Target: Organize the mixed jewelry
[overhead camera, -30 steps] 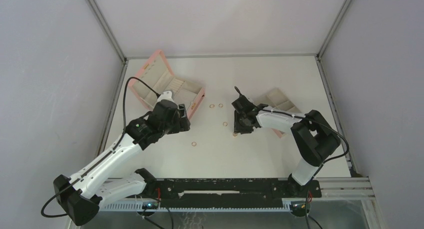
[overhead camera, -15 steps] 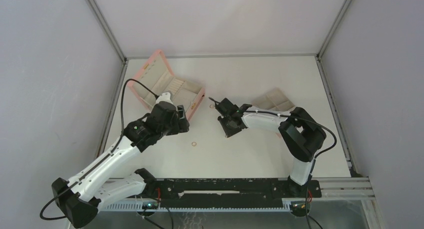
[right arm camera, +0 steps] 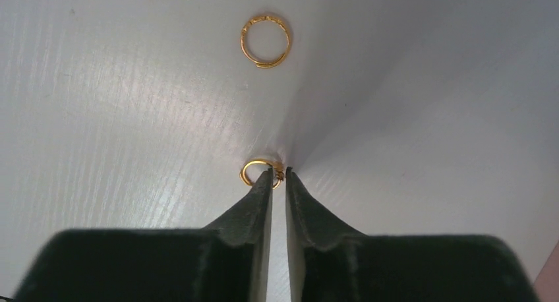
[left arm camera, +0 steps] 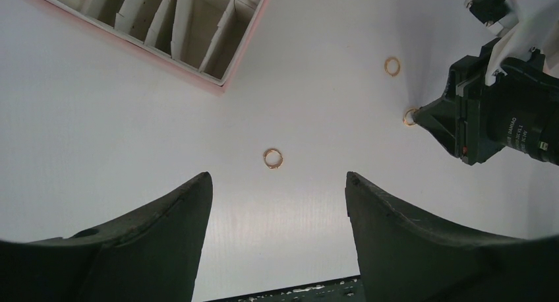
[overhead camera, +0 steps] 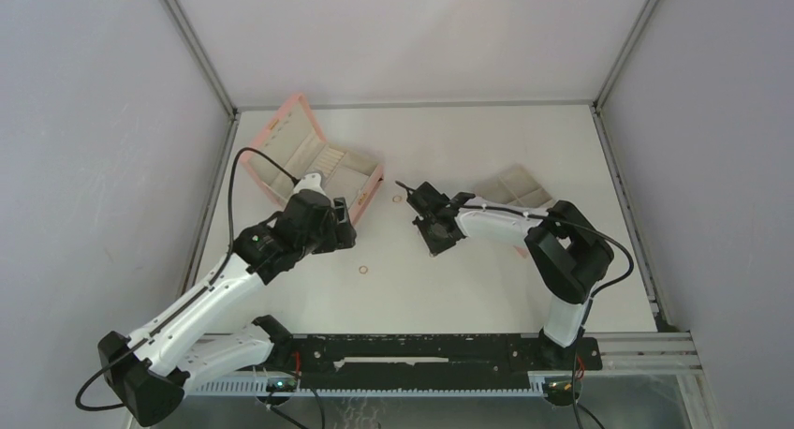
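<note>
While the left gripper point(left arm camera: 277, 178) hangs wide open over the worktop point(left arm camera: 99, 137), one copper ring point(left arm camera: 273, 158) lies flat just ahead, between its fingers. Right gripper point(right arm camera: 278, 175): closed to a slit, tips pinching the rim of a second ring point(right arm camera: 254, 169). Third ring point(right arm camera: 265, 41) lies flat well beyond the tips.

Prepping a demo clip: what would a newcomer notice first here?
At centre, the right tool pinches the edge of a gold ring in nearly shut jaws, with a second ring lying just beyond. Next, the left tool hangs open above a lone ring, with the open pink jewelry box at the far left of the table.
</note>
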You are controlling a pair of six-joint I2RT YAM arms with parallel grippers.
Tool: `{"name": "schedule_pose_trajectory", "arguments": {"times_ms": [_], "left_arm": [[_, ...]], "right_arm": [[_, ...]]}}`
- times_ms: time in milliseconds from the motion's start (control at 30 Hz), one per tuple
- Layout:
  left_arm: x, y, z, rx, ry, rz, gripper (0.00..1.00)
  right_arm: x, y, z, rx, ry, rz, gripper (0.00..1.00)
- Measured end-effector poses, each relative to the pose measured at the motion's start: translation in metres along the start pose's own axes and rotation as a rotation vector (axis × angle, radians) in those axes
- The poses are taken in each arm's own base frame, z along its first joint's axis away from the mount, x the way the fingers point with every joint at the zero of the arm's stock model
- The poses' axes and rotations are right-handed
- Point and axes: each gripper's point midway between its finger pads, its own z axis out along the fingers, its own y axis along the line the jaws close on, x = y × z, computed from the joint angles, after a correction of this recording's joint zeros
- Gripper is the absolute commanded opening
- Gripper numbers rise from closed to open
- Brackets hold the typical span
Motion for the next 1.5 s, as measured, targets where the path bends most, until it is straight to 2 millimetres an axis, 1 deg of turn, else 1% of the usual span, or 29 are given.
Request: {"name": "schedule_pose_trajectory", "arguments": {"times_ms": [67, 100, 267, 300, 367, 400, 433, 467, 533, 600, 667, 767, 867, 1000, 1100, 1167, 1233, 1333, 1400, 1500], "left_arm": [[0.000, 0.000, 0.000, 0.000, 0.000, 0.000, 0.79], [0.000, 0.000, 0.000, 0.001, 0.000, 0.000, 0.79], [0.005, 0.001, 0.005, 0.000, 0.008, 0.001, 0.84], [0.006, 0.001, 0.006, -0.002, 0.011, 0.003, 0.83], [0.009, -0.001, 0.010, 0.010, 0.015, 0.002, 0.76], [0.011, -0.002, 0.011, 0.019, 0.017, 0.000, 0.73], [0.012, -0.004, 0.013, 0.030, 0.019, -0.009, 0.72], [0.014, -0.006, 0.013, 0.044, 0.025, -0.017, 0.72], [0.015, -0.014, 0.014, 0.081, 0.030, -0.039, 0.72], [0.014, -0.028, 0.017, 0.150, 0.027, -0.068, 0.71], [0.017, -0.042, 0.019, 0.224, 0.033, -0.091, 0.71], [0.022, -0.064, 0.018, 0.328, 0.057, -0.102, 0.70], [0.023, -0.089, 0.014, 0.430, 0.068, -0.100, 0.68], [0.020, -0.112, 0.011, 0.518, 0.072, -0.123, 0.67], [0.014, -0.126, 0.012, 0.567, 0.062, -0.143, 0.63], [0.016, -0.132, 0.017, 0.576, 0.072, -0.147, 0.60], [0.023, -0.137, 0.025, 0.575, 0.098, -0.137, 0.56], [0.031, -0.139, 0.032, 0.564, 0.123, -0.127, 0.52], [0.034, -0.139, 0.035, 0.558, 0.132, -0.125, 0.50], [0.032, -0.141, 0.035, 0.563, 0.128, -0.132, 0.49]], "right_arm": [[0.000, 0.001, 0.000, -0.009, 0.003, 0.013, 0.03], [0.000, 0.001, 0.000, -0.013, 0.004, 0.016, 0.00], [0.000, 0.004, 0.000, -0.035, 0.007, 0.037, 0.00], [-0.001, 0.005, -0.001, -0.043, 0.006, 0.044, 0.00], [-0.001, 0.005, -0.007, -0.065, -0.008, 0.081, 0.00], [-0.001, 0.004, -0.014, -0.084, -0.024, 0.111, 0.00], [-0.003, 0.002, -0.022, -0.101, -0.048, 0.143, 0.00], [-0.006, 0.001, -0.035, -0.125, -0.085, 0.187, 0.00], [-0.015, 0.000, -0.057, -0.160, -0.156, 0.243, 0.00], [-0.033, 0.002, -0.085, -0.207, -0.258, 0.305, 0.00], [-0.045, 0.007, -0.104, -0.255, -0.327, 0.336, 0.00], [-0.054, 0.018, -0.121, -0.318, -0.372, 0.369, 0.00], [-0.056, 0.026, -0.126, -0.357, -0.373, 0.389, 0.00], [-0.055, 0.033, -0.128, -0.389, -0.363, 0.401, 0.00], [-0.054, 0.036, -0.131, -0.407, -0.359, 0.403, 0.00], [-0.055, 0.037, -0.134, -0.414, -0.364, 0.403, 0.00], [-0.055, 0.038, -0.138, -0.421, -0.372, 0.401, 0.00], [-0.055, 0.039, -0.143, -0.432, -0.382, 0.398, 0.00], [-0.056, 0.039, -0.145, -0.437, -0.388, 0.397, 0.00], [-0.056, 0.040, -0.147, -0.441, -0.391, 0.396, 0.00]]}}
